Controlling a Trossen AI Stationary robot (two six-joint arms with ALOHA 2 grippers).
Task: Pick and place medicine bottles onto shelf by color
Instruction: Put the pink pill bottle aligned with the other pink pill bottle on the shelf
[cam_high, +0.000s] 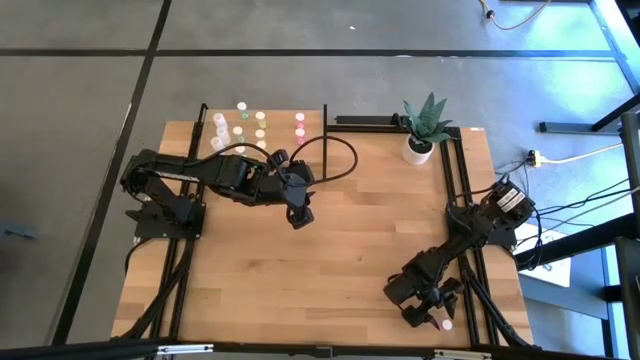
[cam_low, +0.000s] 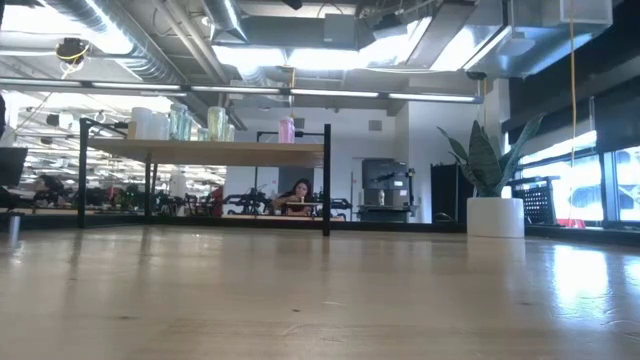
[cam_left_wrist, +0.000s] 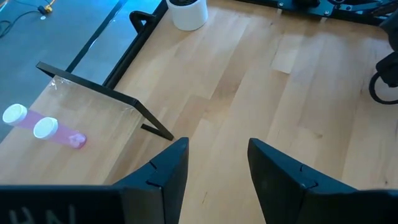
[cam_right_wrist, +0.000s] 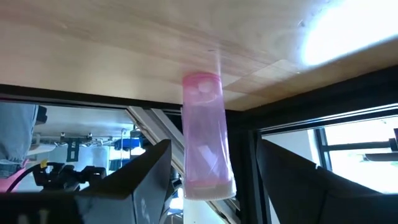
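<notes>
Right hand (cam_right_wrist: 214, 180) astride translucent pink cylindrical bottle (cam_right_wrist: 205, 134)

Overhead and table-level views share the shelf (cam_high: 262, 135)

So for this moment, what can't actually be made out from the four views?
- High view: the bottles on the shelf are too small to count surely.
- High view: the right gripper sits at the table's near edge; whether it grips the pink bottle cannot be told.
- Low view: neither arm shows.
- Left wrist view: the left gripper holds nothing; most of the shelf is cut off.
</notes>
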